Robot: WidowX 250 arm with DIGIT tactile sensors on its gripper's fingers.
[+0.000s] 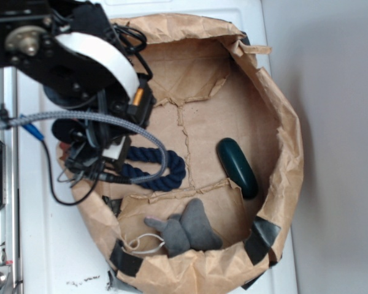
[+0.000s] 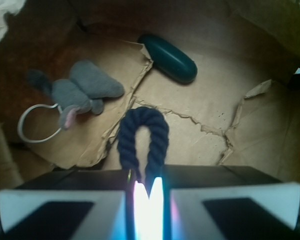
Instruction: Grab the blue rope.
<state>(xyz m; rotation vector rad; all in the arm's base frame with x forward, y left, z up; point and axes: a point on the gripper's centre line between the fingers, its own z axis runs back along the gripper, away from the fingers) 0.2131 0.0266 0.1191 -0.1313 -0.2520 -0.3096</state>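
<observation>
Item: blue rope (image 2: pixel 143 137), thick navy twist, folded into a U on the torn paper floor of a brown paper nest (image 1: pixel 282 116); its bend points toward the middle, both legs run back under the hand (image 2: pixel 149 192).

Hand: low over the rope's ends, its pale pads drawn close together with rope strands between them; it appears closed on the rope, though glare there hides the contact.

Other contents: dark green oblong (image 1: pixel 238 166), well apart beyond the bend; grey plush toy (image 1: pixel 183 229) with white cord loop, near the lower wall.

Clearance: crumpled paper walls ring the floor and stand close beside the arm; open room lies upward and toward the centre. Judgement: lifting straight up looks safest.
</observation>
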